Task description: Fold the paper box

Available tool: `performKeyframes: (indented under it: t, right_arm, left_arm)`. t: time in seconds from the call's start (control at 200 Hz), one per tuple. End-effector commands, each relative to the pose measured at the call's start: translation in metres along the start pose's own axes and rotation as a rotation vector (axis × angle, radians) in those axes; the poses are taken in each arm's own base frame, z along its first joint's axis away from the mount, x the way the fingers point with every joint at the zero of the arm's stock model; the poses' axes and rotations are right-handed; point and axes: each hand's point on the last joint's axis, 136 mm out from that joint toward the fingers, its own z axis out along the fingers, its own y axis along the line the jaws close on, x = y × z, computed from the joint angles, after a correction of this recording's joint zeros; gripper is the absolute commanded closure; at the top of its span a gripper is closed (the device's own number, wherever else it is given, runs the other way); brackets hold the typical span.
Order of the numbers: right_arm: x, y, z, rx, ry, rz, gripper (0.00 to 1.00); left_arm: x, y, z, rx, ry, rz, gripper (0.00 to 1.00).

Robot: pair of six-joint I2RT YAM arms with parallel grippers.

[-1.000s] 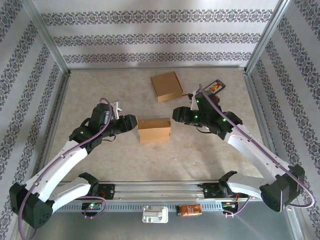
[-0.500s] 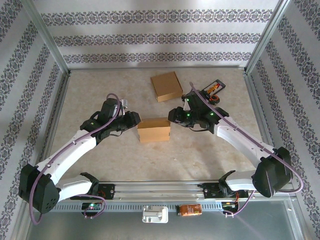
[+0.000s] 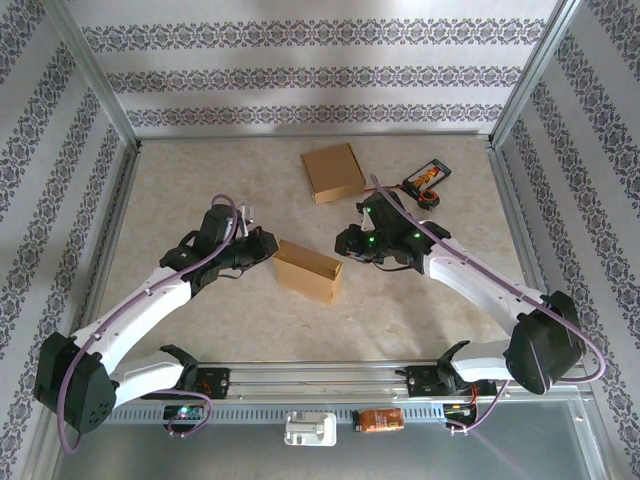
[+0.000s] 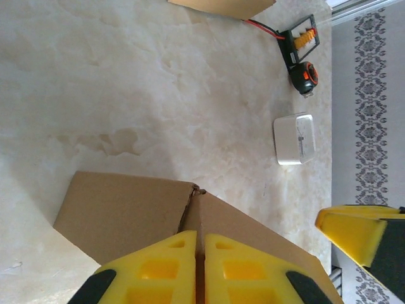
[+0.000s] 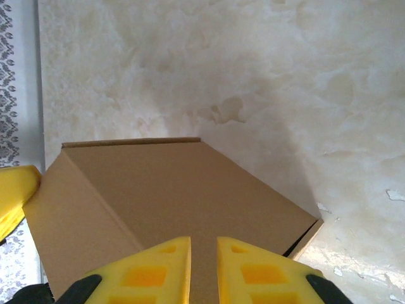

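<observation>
The paper box [image 3: 308, 271] lies at the middle of the bench [image 3: 200, 190], skewed so that its left end sits farther off than its right. The left gripper [image 3: 268, 246] is at the left end. Its yellow fingers [image 4: 168, 269] are pressed together on a thin sliver of card where two panels meet. The right gripper [image 3: 346, 244] is at the opposite end, closed to a narrow slit with brown card showing in it. It holds nothing yet, its fingers standing just clear of the box. The step in hand is judged to be squaring the box between the two grippers. Done well, both arms should move together without twisting, so the seam is not pulled apart and the thin card does not buckle. The overhead view gives the skew and the second box [image 3: 333, 172] on the far side, of which the left wrist view shows only a corner. The left wrist view supplies the seam line, a white case [image 4: 294, 138] and a tape measure [image 4: 302, 75]. The right wrist view shows a panel corner standing slightly proud at the box's right.
</observation>
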Motion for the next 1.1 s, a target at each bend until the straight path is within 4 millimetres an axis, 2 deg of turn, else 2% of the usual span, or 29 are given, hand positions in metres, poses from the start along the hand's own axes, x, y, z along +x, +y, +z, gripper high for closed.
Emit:
performKeyframes:
  t: [0.0,0.125,0.215,0.295,0.39,0.47,0.56,0.74,0.809,1.094]
  right_arm:
    - [-0.001,0.003,-0.005,0.004,-0.022,-0.015,0.81]
    - [-0.011,0.009,-0.03,0.033,-0.087,-0.04,0.74]
    - [-0.013,0.008,-0.055,0.047,-0.152,0.008,0.62]
    - [-0.006,0.008,-0.071,0.011,-0.206,0.082,0.6]
    - [0.005,0.009,-0.081,-0.033,-0.218,0.145,0.6]
    - [0.015,0.01,-0.079,-0.045,-0.186,0.161,0.6]
    - [0.023,0.007,-0.068,-0.034,-0.151,0.184,0.6]
    - [0.03,0.021,-0.047,-0.093,-0.108,0.225,0.64]
    - [0.033,0.02,-0.04,-0.08,-0.103,0.235,0.66]
    - [0.045,0.02,-0.029,-0.094,-0.085,0.27,0.72]
  left_arm:
    - [0.018,0.014,0.005,-0.028,0.06,-0.039,0.91]
    - [0.016,0.008,0.001,-0.023,0.062,-0.013,0.91]
    - [0.014,0.001,-0.005,-0.018,0.061,0.03,0.8]
    - [0.012,-0.003,-0.009,-0.016,0.056,0.067,0.72]
    - [0.009,-0.004,-0.01,-0.017,0.046,0.079,0.68]
    - [0.009,-0.002,-0.008,-0.023,0.051,0.088,0.67]
    - [0.012,-0.003,-0.005,-0.016,0.07,0.086,0.68]
    - [0.017,-0.001,-0.006,-0.026,0.086,0.073,0.76]
    - [0.018,0.001,-0.008,-0.032,0.084,0.07,0.78]
    - [0.025,0.003,-0.004,-0.057,0.092,0.022,0.83]
